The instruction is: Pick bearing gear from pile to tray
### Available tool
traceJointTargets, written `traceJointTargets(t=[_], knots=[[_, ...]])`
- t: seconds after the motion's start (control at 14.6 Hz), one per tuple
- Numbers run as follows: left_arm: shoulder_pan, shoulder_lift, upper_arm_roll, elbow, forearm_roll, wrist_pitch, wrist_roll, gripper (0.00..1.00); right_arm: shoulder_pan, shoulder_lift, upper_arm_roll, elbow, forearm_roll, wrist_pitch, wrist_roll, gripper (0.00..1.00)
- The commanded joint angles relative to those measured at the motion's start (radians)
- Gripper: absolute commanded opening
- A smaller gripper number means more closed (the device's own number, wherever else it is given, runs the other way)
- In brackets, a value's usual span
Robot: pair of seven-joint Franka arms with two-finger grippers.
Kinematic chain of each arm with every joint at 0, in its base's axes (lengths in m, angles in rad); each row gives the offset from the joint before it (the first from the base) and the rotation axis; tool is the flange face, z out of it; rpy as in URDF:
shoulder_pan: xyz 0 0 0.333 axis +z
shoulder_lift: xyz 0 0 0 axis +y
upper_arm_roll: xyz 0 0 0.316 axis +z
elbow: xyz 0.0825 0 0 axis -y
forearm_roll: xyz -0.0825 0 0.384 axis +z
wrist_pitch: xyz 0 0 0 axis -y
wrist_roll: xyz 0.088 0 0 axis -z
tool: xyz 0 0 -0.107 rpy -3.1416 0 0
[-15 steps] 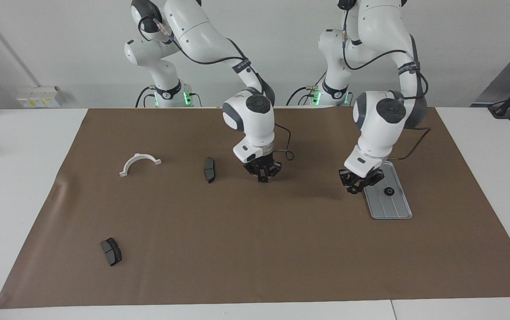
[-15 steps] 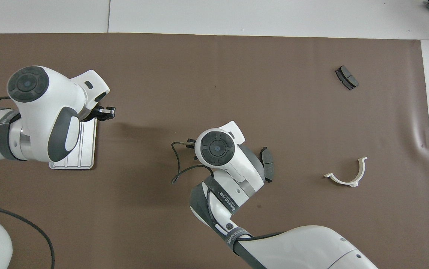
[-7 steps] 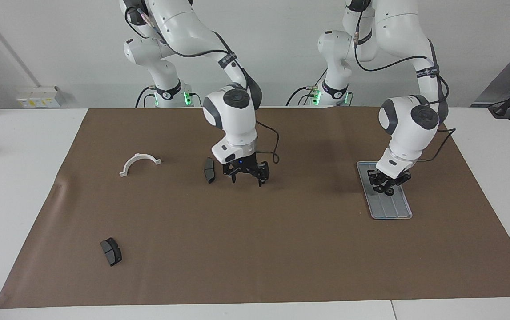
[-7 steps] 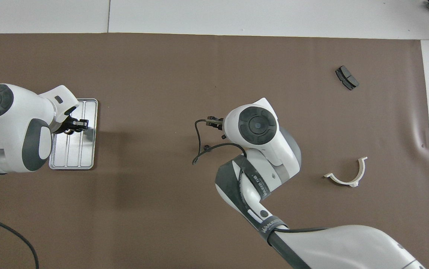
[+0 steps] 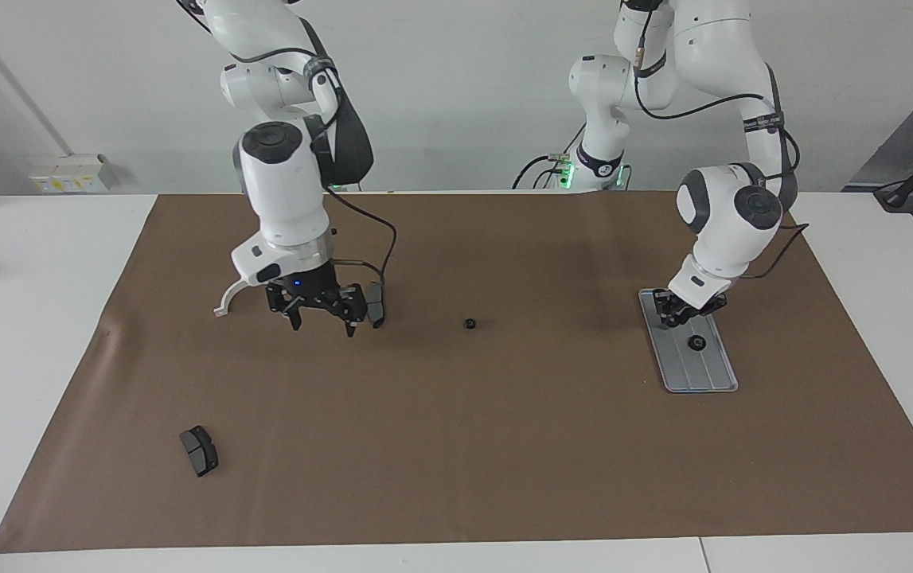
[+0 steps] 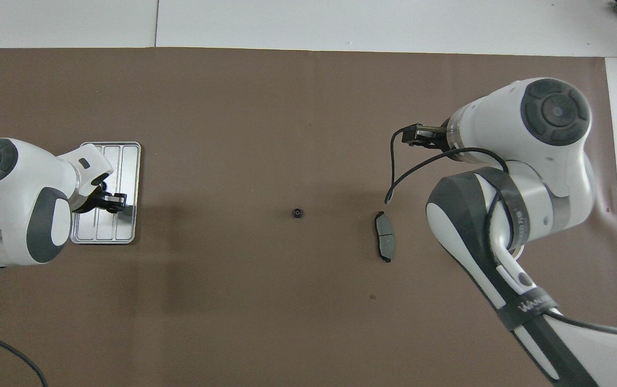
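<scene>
A small black ring (image 5: 470,324) lies alone on the brown mat mid-table; it also shows in the overhead view (image 6: 298,213). The silver tray (image 5: 703,370) lies toward the left arm's end and holds another black ring (image 5: 696,342). My left gripper (image 5: 675,313) hangs low over the tray's end nearer the robots; from above (image 6: 112,200) it covers that part of the tray (image 6: 125,161). My right gripper (image 5: 321,318) is open and empty, high over the mat between the white half-ring bracket (image 5: 225,303) and a dark grey pad (image 5: 376,304).
A second dark pad (image 5: 199,450) lies farther from the robots near the right arm's end. In the overhead view the right arm's wrist (image 6: 502,156) hides the bracket and that pad; the pad beside the gripper shows (image 6: 384,243).
My right gripper opened and swung from mid-table toward the right arm's end, leaving the small ring on the mat. My left gripper moved from beside the tray to over it.
</scene>
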Motion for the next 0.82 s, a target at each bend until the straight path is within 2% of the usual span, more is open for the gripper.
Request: traceJointTargets(t=[0.0,0.21,0.41,0.62,0.75], knots=[[0.014,-0.048,-0.010,-0.046,0.010,-0.009,0.007,1.00,-0.064,-0.104,0.015,0.005,0.010,-0.134,-0.081,1.00],[0.010,-0.047,-0.012,-0.020,0.009,-0.013,0.006,1.00,-0.147,-0.177,0.014,0.046,0.054,-0.272,-0.180,1.00],[-0.011,-0.038,-0.020,0.035,0.010,-0.023,-0.016,1.00,-0.228,-0.183,0.010,0.148,0.073,-0.443,-0.309,1.00],[-0.080,-0.015,-0.020,0.092,0.009,-0.012,-0.103,1.00,-0.216,-0.206,-0.078,0.186,0.074,-0.543,-0.412,1.00],[-0.140,-0.004,-0.020,0.132,0.009,-0.024,-0.173,1.00,-0.212,-0.212,-0.089,0.188,0.076,-0.579,-0.428,1.00]])
